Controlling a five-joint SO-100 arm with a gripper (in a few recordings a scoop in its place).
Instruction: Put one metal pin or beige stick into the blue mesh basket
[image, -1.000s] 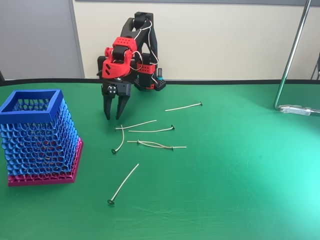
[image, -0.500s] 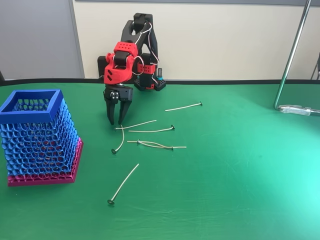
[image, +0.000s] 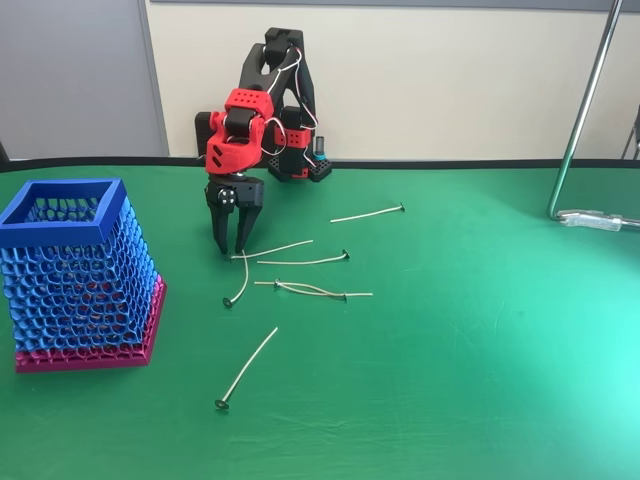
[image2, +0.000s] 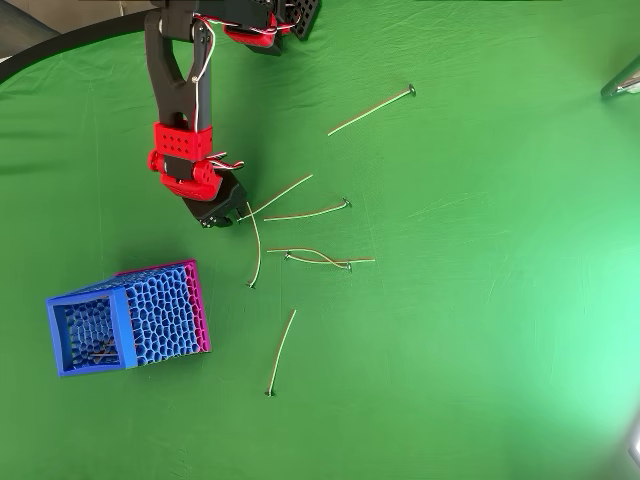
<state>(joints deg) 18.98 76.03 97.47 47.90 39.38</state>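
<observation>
the jaws (image: 229, 249) stand slightly parted and empty, tips pointing down just left of the near end of a pin (image: 272, 249) lying on the green desk (image: 480, 340), well right of the basket (image: 75, 272).

Probably a lab or office test bench: a table (image: 480, 380) under green cloth, a plain beige wall (image: 450, 80) with a grey panel (image: 70, 80), and a metal stand pole (image: 585, 110) standing on the cloth.
</observation>
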